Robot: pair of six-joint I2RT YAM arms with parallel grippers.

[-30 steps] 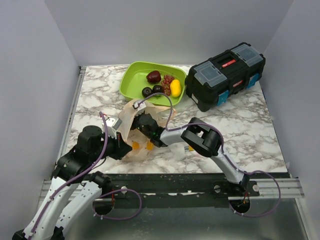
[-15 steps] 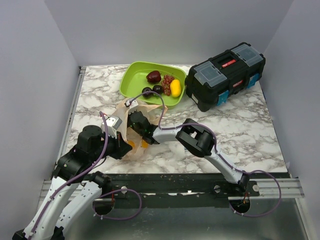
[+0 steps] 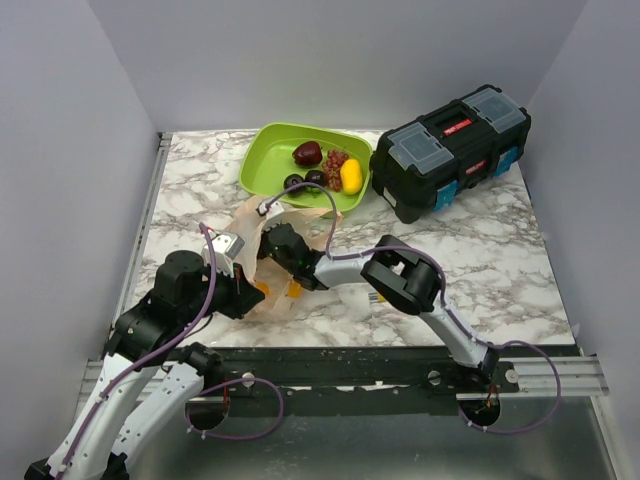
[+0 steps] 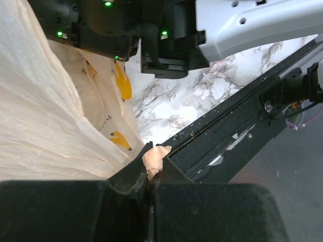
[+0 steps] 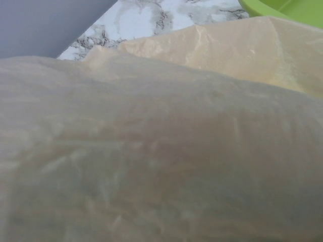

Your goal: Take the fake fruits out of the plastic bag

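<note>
The marble counter (image 3: 480,270) fills the top view. At 1 o'clock on it sits the black toolbox (image 3: 450,150), lid down. Just beside that, at 11 o'clock, lies the lime-green tray (image 3: 262,165). Next in size is the plastic bag (image 3: 252,225), pale orange and crinkled, heaped at about 9 o'clock of the counter's middle, its far edge touching the tray's near rim. Both arms meet at it.

The left claw (image 4: 151,166) is clenched on the bag's near edge, and its wrist view shows a scrap of film pinched between the fingers. The right claw (image 3: 284,250) is buried in the bag from the 3 o'clock side. Its own camera sees little but film (image 5: 161,151), so whether it's released or clenched, nobody can tell.

Five fake fruits (image 3: 351,176) are in the tray: a dark red one, the grape bunch, a yellow one and two dark purple ones. Orange patches show through the bag; fruit or print is unclear.
</note>
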